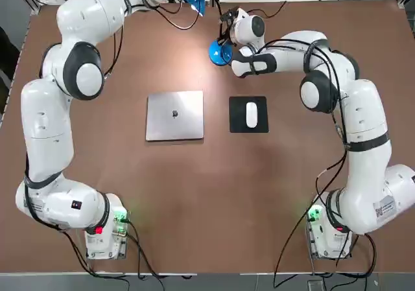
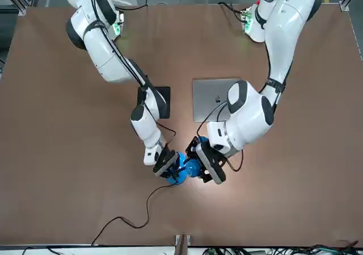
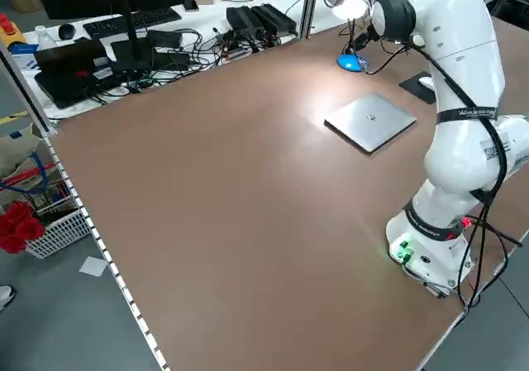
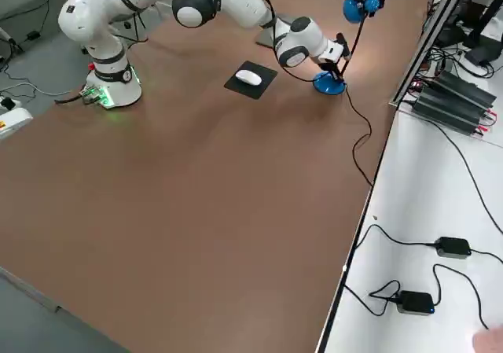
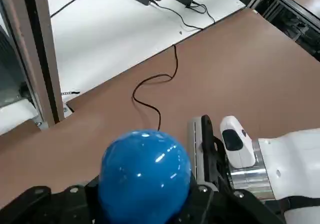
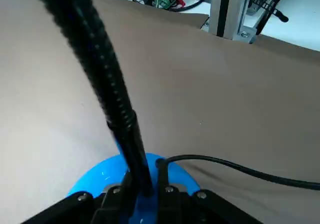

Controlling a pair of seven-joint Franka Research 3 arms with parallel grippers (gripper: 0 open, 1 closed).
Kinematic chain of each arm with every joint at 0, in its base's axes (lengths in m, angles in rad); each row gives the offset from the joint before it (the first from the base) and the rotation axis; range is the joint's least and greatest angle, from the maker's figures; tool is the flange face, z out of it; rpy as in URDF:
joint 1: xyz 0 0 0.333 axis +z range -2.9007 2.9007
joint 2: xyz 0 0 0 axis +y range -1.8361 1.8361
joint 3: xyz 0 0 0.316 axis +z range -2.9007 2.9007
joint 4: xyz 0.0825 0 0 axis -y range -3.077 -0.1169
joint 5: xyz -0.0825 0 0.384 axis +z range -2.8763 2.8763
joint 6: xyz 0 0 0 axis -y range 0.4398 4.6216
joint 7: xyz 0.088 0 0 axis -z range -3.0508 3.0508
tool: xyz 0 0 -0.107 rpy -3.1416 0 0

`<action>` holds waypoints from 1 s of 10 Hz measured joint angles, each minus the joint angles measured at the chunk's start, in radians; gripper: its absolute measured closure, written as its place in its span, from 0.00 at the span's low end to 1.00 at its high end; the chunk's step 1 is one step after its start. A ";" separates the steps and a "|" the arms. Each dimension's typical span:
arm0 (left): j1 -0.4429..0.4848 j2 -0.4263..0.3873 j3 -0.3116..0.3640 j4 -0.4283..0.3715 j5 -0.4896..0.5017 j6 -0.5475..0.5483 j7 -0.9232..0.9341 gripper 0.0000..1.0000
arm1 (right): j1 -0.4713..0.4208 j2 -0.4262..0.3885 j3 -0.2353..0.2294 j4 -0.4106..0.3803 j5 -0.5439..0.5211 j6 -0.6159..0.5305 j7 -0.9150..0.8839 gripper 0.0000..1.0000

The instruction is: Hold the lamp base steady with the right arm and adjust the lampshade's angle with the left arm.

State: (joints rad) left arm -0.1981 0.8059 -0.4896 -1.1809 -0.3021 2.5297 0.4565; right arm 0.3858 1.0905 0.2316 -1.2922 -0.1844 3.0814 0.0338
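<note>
Nearest the left wrist camera, the lampshade (image 5: 144,176) fills the lower frame as a glossy blue dome, with the left gripper's (image 5: 142,204) black fingers (image 5: 45,204) pressed against its sides and partly cut off by the picture's edge; its white inside does not show from there. From overhead that same grip is barely readable, since the left arm (image 1: 71,70) reaches to the far edge of the tabletop (image 1: 207,200) and only a sliver of blue appears past its wrist. The right wrist camera gives what the others hide: the right gripper's (image 6: 142,191) fingers (image 6: 116,194) closed narrowly on the thin black neck (image 6: 107,97) just above the lamp base (image 6: 102,176), whose near half is covered by the gripper. In the front view the two grippers crowd together below the picture's middle, so base and shade merge into one blue patch. A closed laptop (image 1: 174,115) and a white mouse (image 1: 251,115) on its black pad (image 1: 248,103) lie mid-tabletop, well apart from the lamp. The right arm (image 1: 363,129) bends in from the right side.
</note>
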 joint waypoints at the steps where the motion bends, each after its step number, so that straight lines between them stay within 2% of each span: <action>1: -0.002 0.000 0.000 0.000 0.001 0.000 -0.025 0.44 | 0.000 0.000 0.000 0.000 0.000 0.000 0.000 0.78; 10: -0.022 -0.003 0.001 -0.007 0.003 0.058 -0.233 0.36 | 0.000 0.000 -0.001 0.000 0.000 0.001 0.000 0.78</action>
State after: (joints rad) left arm -0.2198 0.8024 -0.4888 -1.1884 -0.2996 2.5874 0.2237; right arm 0.3861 1.0905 0.2307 -1.2922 -0.1844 3.0826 0.0338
